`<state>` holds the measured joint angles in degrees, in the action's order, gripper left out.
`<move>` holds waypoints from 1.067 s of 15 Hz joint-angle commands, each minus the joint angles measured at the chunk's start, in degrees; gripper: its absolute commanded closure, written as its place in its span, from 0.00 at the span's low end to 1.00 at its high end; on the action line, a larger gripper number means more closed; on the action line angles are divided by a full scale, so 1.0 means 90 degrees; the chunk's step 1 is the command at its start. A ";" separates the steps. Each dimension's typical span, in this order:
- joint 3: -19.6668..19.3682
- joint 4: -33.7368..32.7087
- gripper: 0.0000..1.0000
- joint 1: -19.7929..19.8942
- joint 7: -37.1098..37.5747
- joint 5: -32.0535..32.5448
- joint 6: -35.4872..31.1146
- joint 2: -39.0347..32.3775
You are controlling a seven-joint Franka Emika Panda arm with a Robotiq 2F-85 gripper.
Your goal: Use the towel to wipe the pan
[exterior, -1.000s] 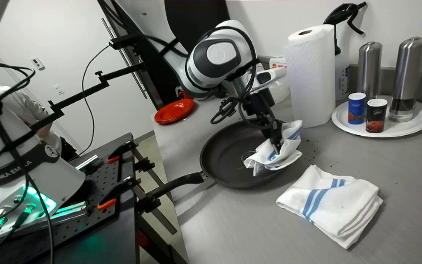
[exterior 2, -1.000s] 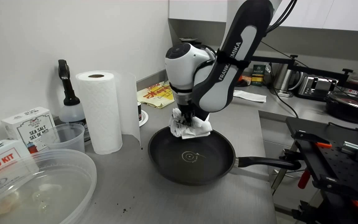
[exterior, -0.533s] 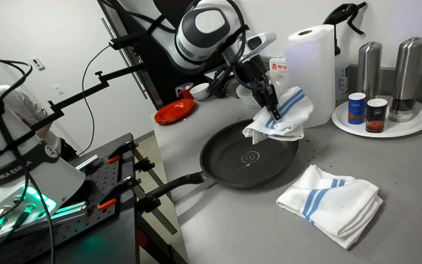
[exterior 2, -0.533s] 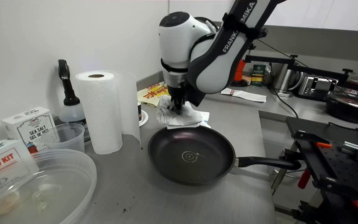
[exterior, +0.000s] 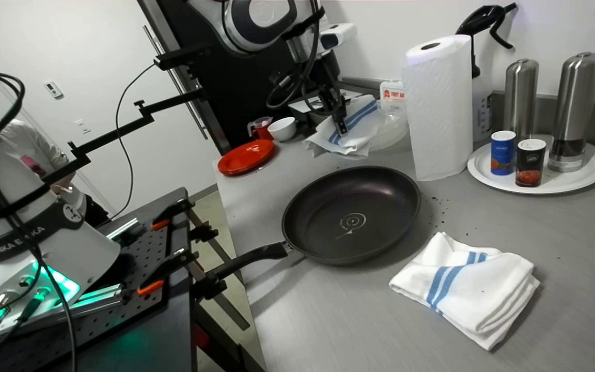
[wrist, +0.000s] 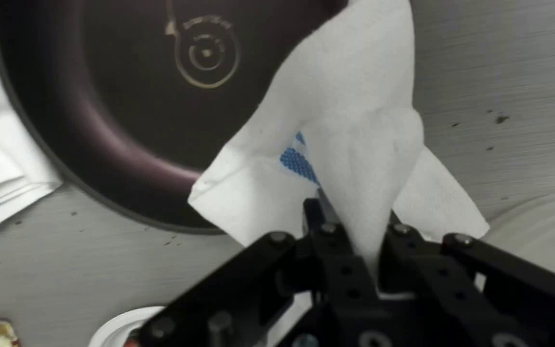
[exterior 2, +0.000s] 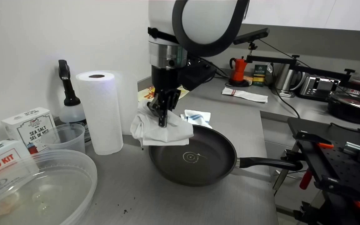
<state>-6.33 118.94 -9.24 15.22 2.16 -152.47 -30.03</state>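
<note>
Gray countertop (exterior 2: 198,204). White blue-striped cloth towel (exterior 2: 170,135) pinched in my black two-fingered gripper (wrist: 353,219), aloft, clear of round black frying pan (exterior: 351,214); folded white towel (exterior: 468,292) alongside. For good wipe, I should lower into pan, press lightly, sweep circles.

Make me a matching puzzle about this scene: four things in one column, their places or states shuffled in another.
1. Black jointed pincer
2. Round black frying pan
3. Tall white paper roll
4. Small blue cylindrical container

A. On a round white plate
B. Closed on a white blue-striped cloth towel
C. Handle overhanging the grey counter
D. Standing on end on that counter

Pairs: 1-B, 2-C, 3-D, 4-A
</note>
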 commanded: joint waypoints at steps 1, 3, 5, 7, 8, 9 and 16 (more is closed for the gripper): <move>0.1024 0.0253 0.96 0.0335 -0.0515 -0.0727 0.0163 0.0203; 0.1375 0.0289 0.96 0.0313 -0.0655 -0.0916 0.0092 0.0117; 0.1589 0.0334 0.96 0.0238 -0.0705 -0.0998 0.0077 0.0049; 0.1754 0.0395 0.96 0.0188 -0.0734 -0.1058 0.0087 -0.0017; 0.1788 0.0435 0.96 0.0146 -0.0711 -0.1043 0.0059 -0.0057; 0.1821 0.0470 0.96 0.0123 -0.0702 -0.1039 0.0054 -0.0095; 0.1688 0.0826 0.96 -0.0311 -0.0346 -0.0896 -0.0831 -0.0669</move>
<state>9.90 125.70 -9.78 11.12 -5.37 -156.74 -33.86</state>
